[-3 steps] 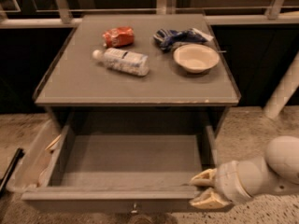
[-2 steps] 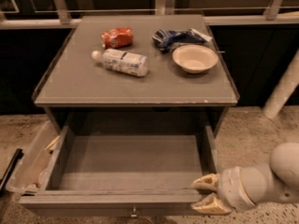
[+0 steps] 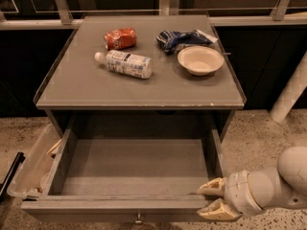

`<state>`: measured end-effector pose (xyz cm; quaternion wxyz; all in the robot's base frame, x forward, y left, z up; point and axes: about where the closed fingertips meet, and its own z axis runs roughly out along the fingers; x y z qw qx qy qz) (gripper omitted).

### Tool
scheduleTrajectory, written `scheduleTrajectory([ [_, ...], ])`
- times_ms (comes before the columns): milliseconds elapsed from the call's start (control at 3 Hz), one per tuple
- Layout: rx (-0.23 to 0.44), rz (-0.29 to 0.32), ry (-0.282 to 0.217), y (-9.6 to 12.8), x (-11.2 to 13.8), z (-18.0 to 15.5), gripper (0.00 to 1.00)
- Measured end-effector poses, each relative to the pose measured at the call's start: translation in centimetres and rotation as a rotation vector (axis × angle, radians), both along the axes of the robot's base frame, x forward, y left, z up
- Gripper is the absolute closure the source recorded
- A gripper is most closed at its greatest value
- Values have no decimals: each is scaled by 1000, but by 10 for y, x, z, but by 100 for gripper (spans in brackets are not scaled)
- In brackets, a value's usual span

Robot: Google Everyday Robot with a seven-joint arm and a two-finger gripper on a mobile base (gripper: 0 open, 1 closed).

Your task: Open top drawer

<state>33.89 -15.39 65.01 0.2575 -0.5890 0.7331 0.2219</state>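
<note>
The top drawer (image 3: pixel 134 169) is pulled far out from under the grey table top and its grey box interior is bare. Its small round metal knob (image 3: pixel 138 220) shows at the bottom edge of its front. My gripper (image 3: pixel 213 199) is at the drawer's front right corner, its two cream fingers one above the other with a wide gap, close against the front panel's right end. It holds nothing that I can see.
On the table top (image 3: pixel 86 87) lie a clear plastic bottle (image 3: pixel 125 63), a crushed red can (image 3: pixel 120 38), a blue snack bag (image 3: pixel 181 38) and a white bowl (image 3: pixel 200 60). A plastic bin (image 3: pixel 26 169) sits left of the drawer. A white post (image 3: pixel 290 92) stands at right.
The drawer has come out a little further toward the camera. My gripper has moved slightly back with the drawer's front corner.
</note>
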Motion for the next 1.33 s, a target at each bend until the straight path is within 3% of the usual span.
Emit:
scheduleTrajectory([
  [333,0,0,0,0,0,0,12],
  [667,0,0,0,0,0,0,0],
  [1333,-16,12,-1,2,7,8,0],
])
